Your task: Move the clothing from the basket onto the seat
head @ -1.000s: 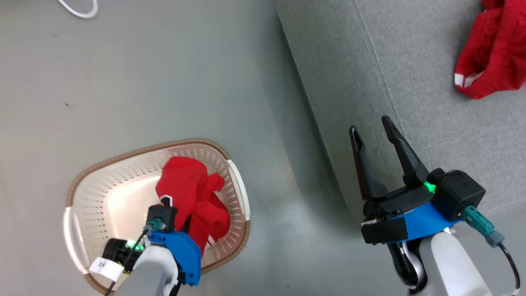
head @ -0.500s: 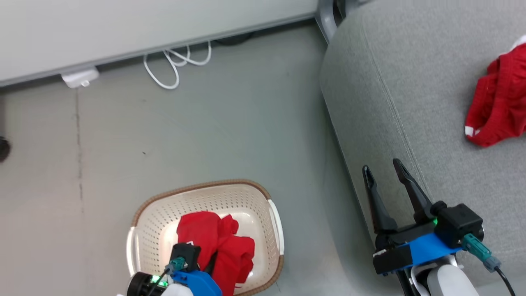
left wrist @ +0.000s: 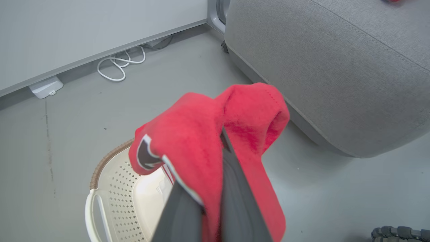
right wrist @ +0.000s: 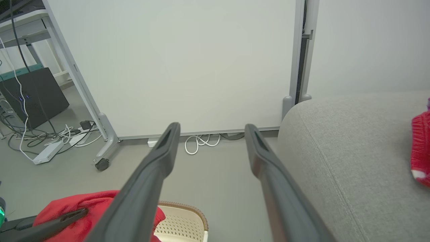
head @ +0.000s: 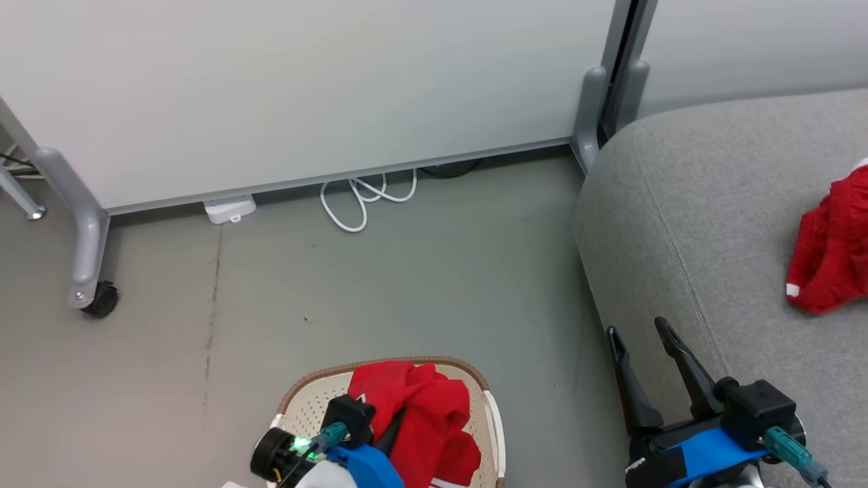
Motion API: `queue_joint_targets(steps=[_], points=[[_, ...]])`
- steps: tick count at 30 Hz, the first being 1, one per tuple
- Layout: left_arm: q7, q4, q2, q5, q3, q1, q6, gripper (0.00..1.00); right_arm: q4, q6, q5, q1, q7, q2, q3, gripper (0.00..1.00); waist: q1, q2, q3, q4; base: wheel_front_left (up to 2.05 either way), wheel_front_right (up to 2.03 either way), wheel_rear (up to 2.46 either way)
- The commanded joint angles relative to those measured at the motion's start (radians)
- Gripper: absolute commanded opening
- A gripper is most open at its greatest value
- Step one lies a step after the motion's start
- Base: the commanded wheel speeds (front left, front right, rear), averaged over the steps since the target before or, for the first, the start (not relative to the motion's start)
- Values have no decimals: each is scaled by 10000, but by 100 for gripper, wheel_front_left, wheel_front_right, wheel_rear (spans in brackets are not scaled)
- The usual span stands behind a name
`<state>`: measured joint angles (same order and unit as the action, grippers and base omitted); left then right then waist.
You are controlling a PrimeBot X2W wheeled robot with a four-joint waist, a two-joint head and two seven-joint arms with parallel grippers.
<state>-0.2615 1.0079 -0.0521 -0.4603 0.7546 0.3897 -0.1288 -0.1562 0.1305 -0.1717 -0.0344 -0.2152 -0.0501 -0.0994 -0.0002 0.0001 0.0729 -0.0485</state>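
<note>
While the left hand (left wrist: 219,141) clamps soft red clothing (left wrist: 198,134) above the perforated basket (left wrist: 114,188), the right hand (right wrist: 211,127) gapes.

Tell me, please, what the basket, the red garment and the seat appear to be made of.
The basket: probably moulded plastic, smooth cream walls pierced with neat holes, brown woven-looking rim. The red garment: soft matte cloth, hanging in limp folds. The seat: grey upholstery fabric, matte, with flecked weave and a stitched seam.
</note>
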Motion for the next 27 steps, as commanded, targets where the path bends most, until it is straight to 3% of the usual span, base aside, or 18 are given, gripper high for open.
queue_joint_targets(steps=[1, 12, 27], points=[[-50, -172, 23, -81, 160, 152, -6, 0, 62, 5, -31, 176, 26, -6, 17, 100, 2, -1, -177, 155, 0, 0, 0], [-52, -1468, 14, -553, 1440, 698, -10, 0, 334, 5, 84, 550, 289, -5, 59, 100, 2, -1, -526, 427, 0, 0, 0], [-51, -2889, 16, -1065, 2133, 1835, 8, 0, 546, 5, 138, 740, 528, -5, -19, 100, 2, -1, -754, 594, 0, 0, 0]])
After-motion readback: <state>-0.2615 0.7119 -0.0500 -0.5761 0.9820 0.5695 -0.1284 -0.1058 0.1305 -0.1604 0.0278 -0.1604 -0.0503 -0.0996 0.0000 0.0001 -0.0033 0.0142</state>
